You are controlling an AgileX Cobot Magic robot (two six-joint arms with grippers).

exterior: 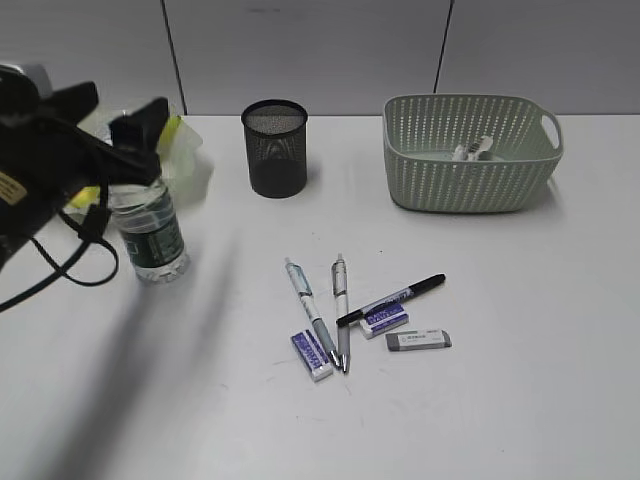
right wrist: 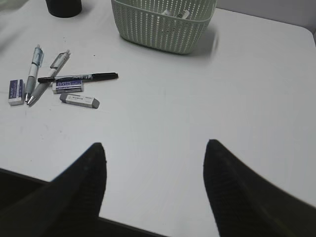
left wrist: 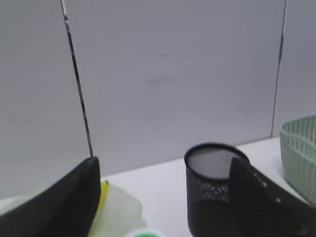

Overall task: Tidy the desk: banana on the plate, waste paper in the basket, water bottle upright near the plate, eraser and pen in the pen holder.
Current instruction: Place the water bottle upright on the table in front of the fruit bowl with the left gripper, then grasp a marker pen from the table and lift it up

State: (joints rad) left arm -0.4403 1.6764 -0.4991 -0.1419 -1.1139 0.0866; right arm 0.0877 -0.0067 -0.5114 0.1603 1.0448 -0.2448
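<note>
While our left fingers (exterior: pixel 130 150) hang spread and empty over the upright water bottle (exterior: pixel 152 232), our right fingers (right wrist: pixel 153 163), open and empty, sit nearer the pens (exterior: pixel 320 310) lying lengthwise toward the pen holder (exterior: pixel 274 148).

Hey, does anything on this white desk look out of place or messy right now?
Yes. Three pens and three erasers lie scattered mid-desk, outside the black mesh pen holder. The clear water bottle stands upright; nothing looks spilled or damaged.
</note>
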